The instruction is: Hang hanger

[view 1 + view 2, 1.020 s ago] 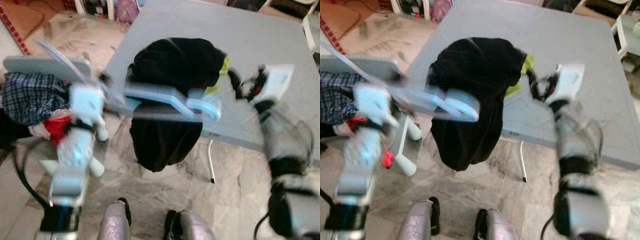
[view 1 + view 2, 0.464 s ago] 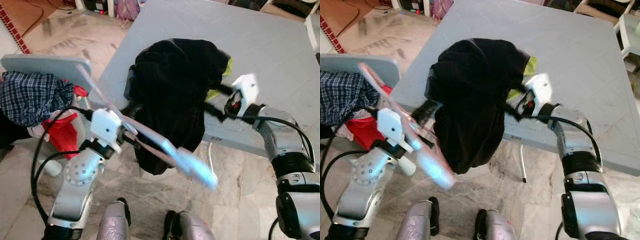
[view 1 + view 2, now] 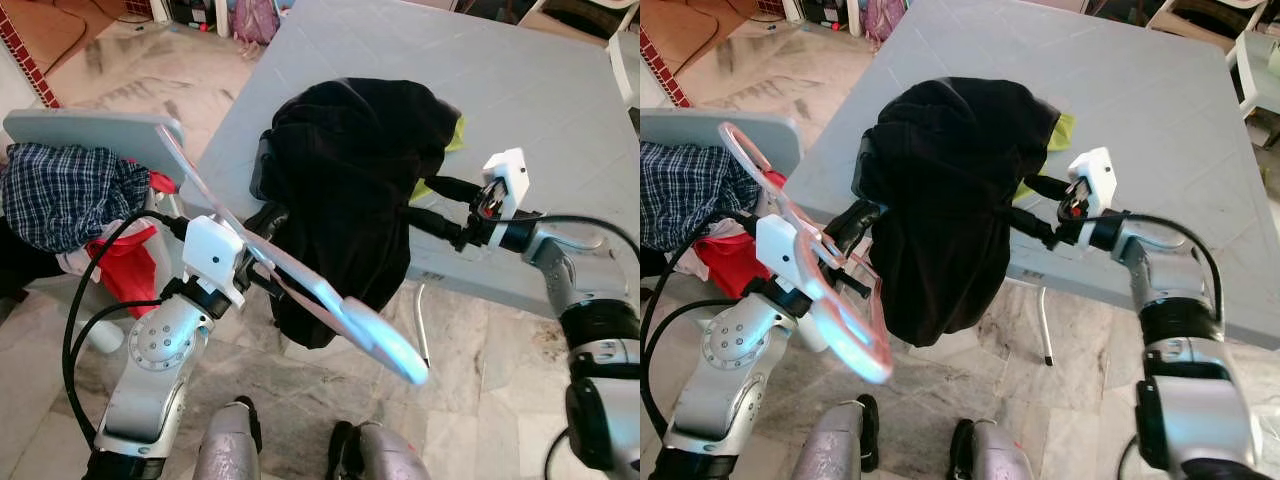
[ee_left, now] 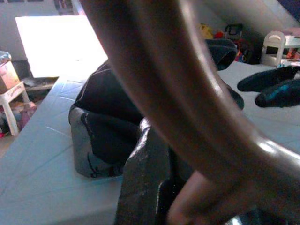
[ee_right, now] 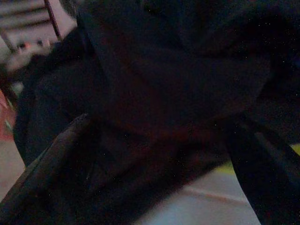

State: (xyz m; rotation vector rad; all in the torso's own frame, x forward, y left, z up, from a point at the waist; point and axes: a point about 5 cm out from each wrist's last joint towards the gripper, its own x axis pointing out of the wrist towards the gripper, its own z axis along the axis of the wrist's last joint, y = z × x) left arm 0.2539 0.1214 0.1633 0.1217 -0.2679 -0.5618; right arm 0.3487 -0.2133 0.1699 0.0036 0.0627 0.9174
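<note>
The left gripper (image 3: 262, 222) gripped the pink plastic hanger (image 3: 300, 290); the black cloth garment (image 3: 350, 190) lay at one o'clock, nearer the right gripper (image 3: 420, 203), bunched up.

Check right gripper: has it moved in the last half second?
Yes. The right gripper has shifted at the black garment's right side; its fingers are open.

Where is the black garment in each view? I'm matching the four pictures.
Left eye: centre, draped over the table's near edge.
Right eye: centre-left.
Left wrist: behind the blurred hanger.
Right wrist: dark folds close up.
Shared landmark: grey table.
</note>
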